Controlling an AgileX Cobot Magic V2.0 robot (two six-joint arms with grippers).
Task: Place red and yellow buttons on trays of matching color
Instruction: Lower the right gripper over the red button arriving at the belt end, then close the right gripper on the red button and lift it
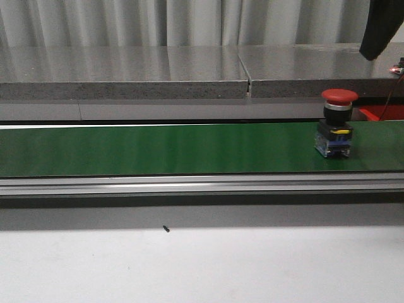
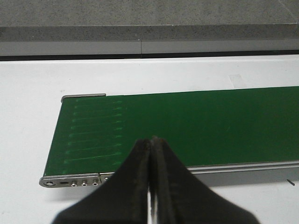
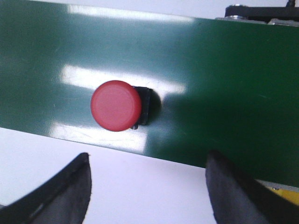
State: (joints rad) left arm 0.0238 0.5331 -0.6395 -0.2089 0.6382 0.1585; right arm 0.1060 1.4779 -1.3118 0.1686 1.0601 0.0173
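Green belt (image 1: pixel 158 148), red button (image 1: pixel 336 123), tray (image 1: pixel 382 113) cropped

1. One red button (image 1: pixel 338 123) — the only button in sight, standing at about 3 o'clock on the belt in the front view.
2. One green conveyor belt (image 1: pixel 158 148).
3. Two grippers — left gripper (image 2: pixel 150 186), right gripper (image 3: pixel 147 186).

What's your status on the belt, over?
Left gripper shut, empty, over belt end. Right gripper open above red button, not touching. Button upright on green belt, right side. Nothing blocking it; red tray partly seen.
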